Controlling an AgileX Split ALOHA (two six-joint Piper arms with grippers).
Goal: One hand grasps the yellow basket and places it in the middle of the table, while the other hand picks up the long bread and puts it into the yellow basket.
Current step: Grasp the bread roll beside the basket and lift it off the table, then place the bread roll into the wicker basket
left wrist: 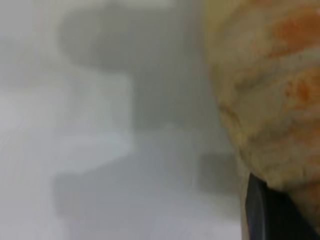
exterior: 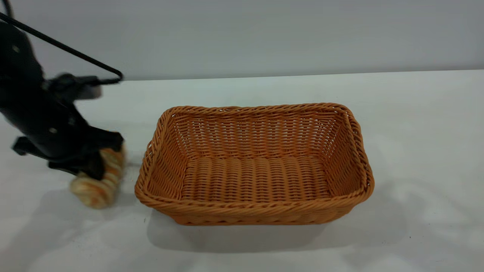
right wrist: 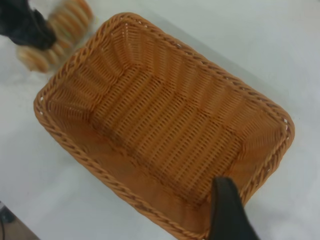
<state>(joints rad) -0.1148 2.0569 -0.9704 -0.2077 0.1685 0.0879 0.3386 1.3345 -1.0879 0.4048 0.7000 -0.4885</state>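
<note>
The yellow basket sits near the middle of the table, empty, with its long sides running parallel to the table's front edge. Just beside its short left wall, toward the table's left edge, the left gripper is clamped across the middle of the long bread; the jaws are closed on the loaf, whose lower end hangs out below the fingers. Whether that end touches the tabletop or floats just clear of it, I cannot tell. From the left wrist view the bread fills one side, its striped crust close against a dark finger. The right gripper hovers above the basket's far right part, seen only in its own wrist view as one dark finger over the rim; whether it is open or closed I cannot tell. The loaf looks light and soft, so I would judge a firm squeeze could dent it, and the mid-length hold seems sensible for balance. The basket seems stiff, light wicker, and its braided rim offers the natural place to pinch it. The flared walls should make dropping the loaf in forgiving.
</note>
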